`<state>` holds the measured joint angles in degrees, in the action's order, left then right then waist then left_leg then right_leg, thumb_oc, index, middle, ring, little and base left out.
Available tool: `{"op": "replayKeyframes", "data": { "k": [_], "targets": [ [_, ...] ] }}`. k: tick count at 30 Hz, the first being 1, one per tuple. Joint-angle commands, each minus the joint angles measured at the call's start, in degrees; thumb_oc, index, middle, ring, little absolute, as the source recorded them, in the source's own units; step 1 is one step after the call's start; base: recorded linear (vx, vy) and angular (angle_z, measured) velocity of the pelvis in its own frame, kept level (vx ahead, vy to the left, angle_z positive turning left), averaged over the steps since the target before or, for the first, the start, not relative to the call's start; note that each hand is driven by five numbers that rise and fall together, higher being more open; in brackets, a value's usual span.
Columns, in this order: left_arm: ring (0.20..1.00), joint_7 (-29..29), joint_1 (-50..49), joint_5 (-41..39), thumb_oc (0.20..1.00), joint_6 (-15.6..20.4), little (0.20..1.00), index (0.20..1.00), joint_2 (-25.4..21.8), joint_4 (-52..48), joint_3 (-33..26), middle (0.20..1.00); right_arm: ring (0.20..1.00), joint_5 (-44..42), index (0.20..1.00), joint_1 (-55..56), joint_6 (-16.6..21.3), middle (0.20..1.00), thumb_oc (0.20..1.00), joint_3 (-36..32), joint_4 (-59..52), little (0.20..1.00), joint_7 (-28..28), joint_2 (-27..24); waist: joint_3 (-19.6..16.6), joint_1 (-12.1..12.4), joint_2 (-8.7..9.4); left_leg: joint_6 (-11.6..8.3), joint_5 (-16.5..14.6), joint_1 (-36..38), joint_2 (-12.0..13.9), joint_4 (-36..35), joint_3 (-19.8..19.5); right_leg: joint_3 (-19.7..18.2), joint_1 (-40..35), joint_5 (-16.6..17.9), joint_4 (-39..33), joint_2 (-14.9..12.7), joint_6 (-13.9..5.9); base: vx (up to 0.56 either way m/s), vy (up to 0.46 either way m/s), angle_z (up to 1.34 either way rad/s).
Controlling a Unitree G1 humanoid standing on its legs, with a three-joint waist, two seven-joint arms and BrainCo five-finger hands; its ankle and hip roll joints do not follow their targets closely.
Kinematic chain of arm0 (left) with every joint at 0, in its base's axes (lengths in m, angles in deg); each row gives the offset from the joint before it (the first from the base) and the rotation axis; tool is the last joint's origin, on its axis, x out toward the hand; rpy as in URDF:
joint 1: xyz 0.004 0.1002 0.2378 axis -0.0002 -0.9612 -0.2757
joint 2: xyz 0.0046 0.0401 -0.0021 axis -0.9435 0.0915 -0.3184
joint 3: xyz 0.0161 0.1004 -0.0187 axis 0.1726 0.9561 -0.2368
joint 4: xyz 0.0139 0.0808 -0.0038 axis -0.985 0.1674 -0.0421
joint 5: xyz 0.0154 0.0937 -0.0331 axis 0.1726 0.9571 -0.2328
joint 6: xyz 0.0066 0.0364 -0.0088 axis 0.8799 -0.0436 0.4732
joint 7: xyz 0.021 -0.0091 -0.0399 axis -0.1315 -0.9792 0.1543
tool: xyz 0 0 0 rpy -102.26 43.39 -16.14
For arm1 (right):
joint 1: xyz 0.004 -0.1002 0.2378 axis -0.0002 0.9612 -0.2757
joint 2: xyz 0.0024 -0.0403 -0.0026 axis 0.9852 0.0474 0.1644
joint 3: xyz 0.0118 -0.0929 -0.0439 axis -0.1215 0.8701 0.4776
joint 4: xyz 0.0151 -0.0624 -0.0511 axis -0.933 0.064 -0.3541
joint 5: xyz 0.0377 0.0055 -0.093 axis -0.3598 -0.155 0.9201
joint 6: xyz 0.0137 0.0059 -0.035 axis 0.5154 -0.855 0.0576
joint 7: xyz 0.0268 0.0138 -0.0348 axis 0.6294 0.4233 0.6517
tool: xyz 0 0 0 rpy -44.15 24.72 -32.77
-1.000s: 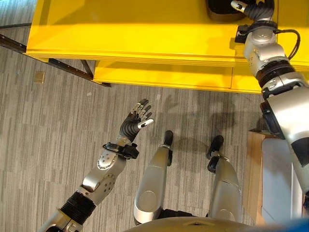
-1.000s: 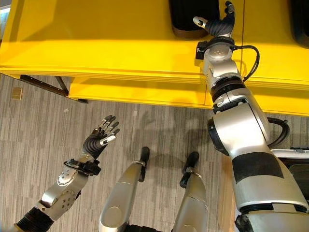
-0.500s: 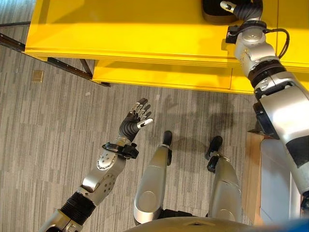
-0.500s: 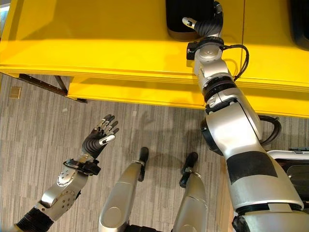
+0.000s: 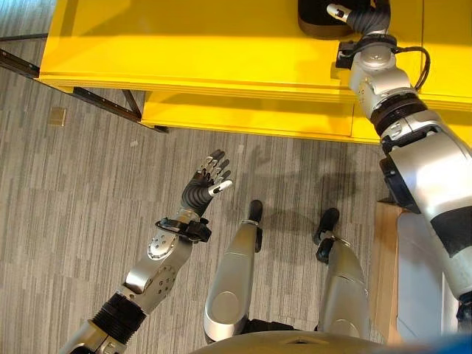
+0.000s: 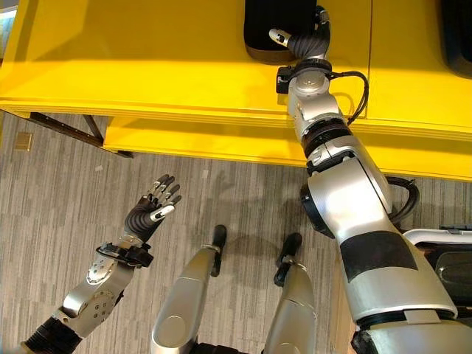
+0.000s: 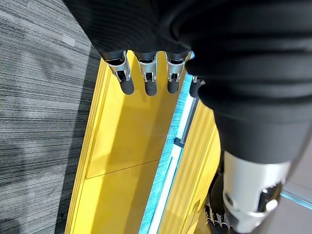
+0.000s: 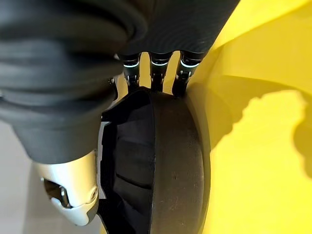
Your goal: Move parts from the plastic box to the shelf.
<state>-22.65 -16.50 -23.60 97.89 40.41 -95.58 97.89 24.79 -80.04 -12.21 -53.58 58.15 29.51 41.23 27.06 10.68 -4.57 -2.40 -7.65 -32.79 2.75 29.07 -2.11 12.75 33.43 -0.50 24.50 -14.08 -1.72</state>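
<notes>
Right wrist view: right hand (image 8: 73, 161) fingertips hidden behind black part (image 8: 161, 165), grasp unclear | left hand (image 5: 206, 184) open, empty

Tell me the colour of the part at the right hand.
Black part, against the right hand; right wrist view.

Left hand (image 7: 146, 73) fingers straight, over grey floor (image 7: 39, 122) beside yellow shelf (image 7: 126, 161).
</notes>
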Motion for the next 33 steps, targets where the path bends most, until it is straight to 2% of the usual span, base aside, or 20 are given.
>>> {"op": "replayKeyframes", "data": {
  "k": [1,2,4,5,6,15,24,33],
  "targets": [
    [1.0,-0.2,-1.4,-0.4,1.0,3.3,1.0,1.0,-2.7,-7.6,-0.1,1.0,1.0,-2.0,1.0,-1.0,1.6,1.0,1.0,-0.9,-1.8,1.0,1.2,1.1,1.0,3.0,1.51,-0.99,0.3,0.4,1.1,-0.1,-3.4,-4.8,-2.8,-5.4,9.2,-2.8,-4.1,-0.09,0.02,0.01],
    [1.0,-0.1,-1.3,-0.4,1.0,3.3,1.0,1.0,-2.7,-7.6,-0.1,1.0,1.0,-2.0,1.0,-1.1,1.6,1.0,1.0,-0.9,-1.8,1.0,1.2,1.1,1.3,3.0,1.43,-0.78,1.9,-0.2,1.0,-0.4,-3.2,-4.6,-2.3,-3.9,8.7,-2.9,-3.69,-0.09,0.022,0.01],
    [1.0,-0.1,-1.3,-0.5,1.0,3.3,1.0,1.0,-2.7,-7.5,-0.1,1.0,1.0,-2.2,1.0,-1.1,1.7,1.0,1.0,-1.0,-1.8,1.0,1.0,1.0,1.3,3.0,1.45,-0.77,1.9,-0.1,1.0,-0.3,-3.2,-4.6,-2.3,-3.9,8.7,-2.9,-3.68,0.01,0.004,-0.01],
    [1.0,-0.2,-1.4,-0.5,1.0,3.3,1.0,1.0,-2.7,-7.5,-0.2,1.0,1.0,-2.4,1.0,-1.0,1.7,1.0,1.0,-1.0,-1.7,1.0,1.0,1.0,1.0,3.0,1.52,-0.97,0.2,0.6,1.1,-0.1,-3.4,-4.8,-2.8,-5.4,9.2,-2.8,-4.09,0.0,0.0,0.0],
    [1.0,-0.1,-1.3,-0.5,1.0,3.4,1.0,1.0,-2.7,-7.5,-0.1,1.0,1.0,-2.4,1.0,-1.1,1.8,1.0,1.0,-1.0,-1.7,1.0,1.0,0.9,1.2,2.9,1.49,-0.75,2.0,0.0,1.0,-0.5,-3.2,-4.6,-2.3,-3.8,8.6,-2.9,-3.68,0.0,0.0,0.0],
    [1.0,-0.1,-1.4,-0.3,1.0,3.7,1.0,1.0,-2.7,-7.0,-0.3,1.0,1.0,-3.2,1.0,0.6,2.4,1.0,1.0,-2.2,-3.0,1.0,0.4,-0.8,0.9,2.3,1.58,-0.96,1.9,0.8,1.3,-0.8,-2.9,-4.8,-2.7,-3.9,8.4,-2.6,-3.69,-0.01,0.002,0.0],
    [1.0,1.6,-1.3,-0.3,1.0,2.9,1.0,1.0,-2.8,-5.5,0.6,1.0,1.0,-2.2,1.0,2.1,2.8,1.0,1.0,-1.9,-4.9,1.0,0.6,-7.4,0.0,1.1,1.58,-1.54,2.2,2.5,1.8,-1.6,-2.6,-5.4,-3.6,-4.4,8.6,-2.2,-3.53,0.0,-0.004,-0.01],
    [1.0,2.9,-1.3,-0.8,1.0,1.9,1.0,1.0,-2.1,-4.8,1.5,1.0,1.0,-1.6,1.0,5.1,4.0,1.0,1.0,-1.9,-9.3,1.0,0.7,-7.8,-1.1,-0.7,1.25,-2.32,3.0,6.0,2.7,-3.5,-2.3,-5.9,-5.7,-4.8,8.2,-1.6,-3.26,-0.02,-0.015,-0.09]
  ]
}}
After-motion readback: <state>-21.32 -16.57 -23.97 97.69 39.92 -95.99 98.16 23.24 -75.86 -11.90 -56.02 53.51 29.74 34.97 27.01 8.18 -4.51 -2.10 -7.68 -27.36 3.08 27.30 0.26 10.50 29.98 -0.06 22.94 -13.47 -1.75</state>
